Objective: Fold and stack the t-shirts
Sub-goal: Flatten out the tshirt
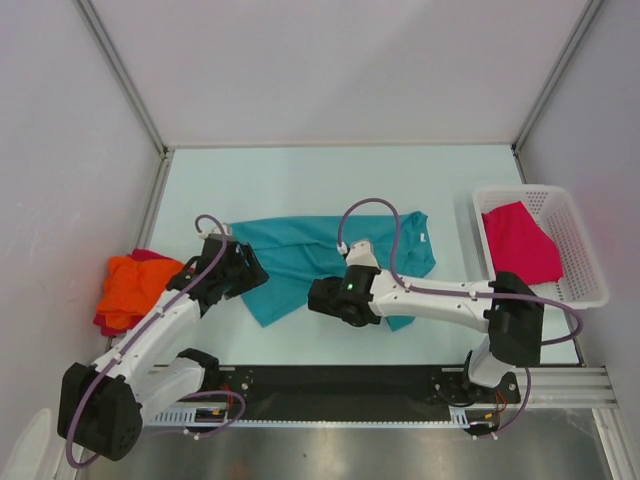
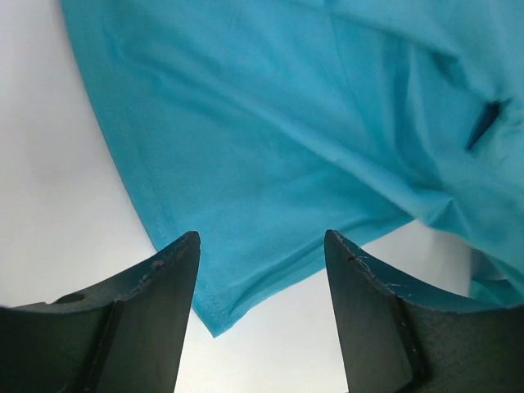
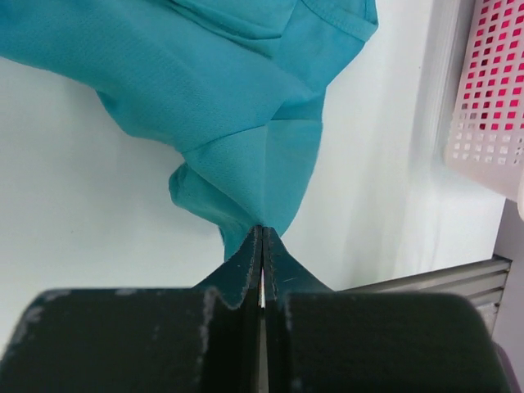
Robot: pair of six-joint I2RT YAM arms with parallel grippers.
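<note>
From above, the white basket [image 1: 587, 262] sits at 3 o'clock on the table [image 1: 300, 180] and holds one magenta-pink t-shirt [image 1: 520, 243]. The teal t-shirt [image 1: 300, 255] lies rumpled at the centre. At 9 o'clock an orange t-shirt [image 1: 135, 283] rests on a dark red t-shirt [image 1: 104, 322]. The left gripper [image 1: 255, 277] is at the teal shirt's 9 o'clock edge, and the right gripper [image 1: 318, 297] is at its 6 o'clock edge. This view does not show how their fingers are set.

The left wrist view shows that: its fingers [image 2: 168, 286] are spread wide, with a hemmed corner of teal cloth lying on the table below them and touching neither.

In the right wrist view the fingers [image 3: 246, 258] are pressed together, pinching a bunched fold of teal cloth at their tips. At 2 o'clock, pink shows through the basket's lattice.
</note>
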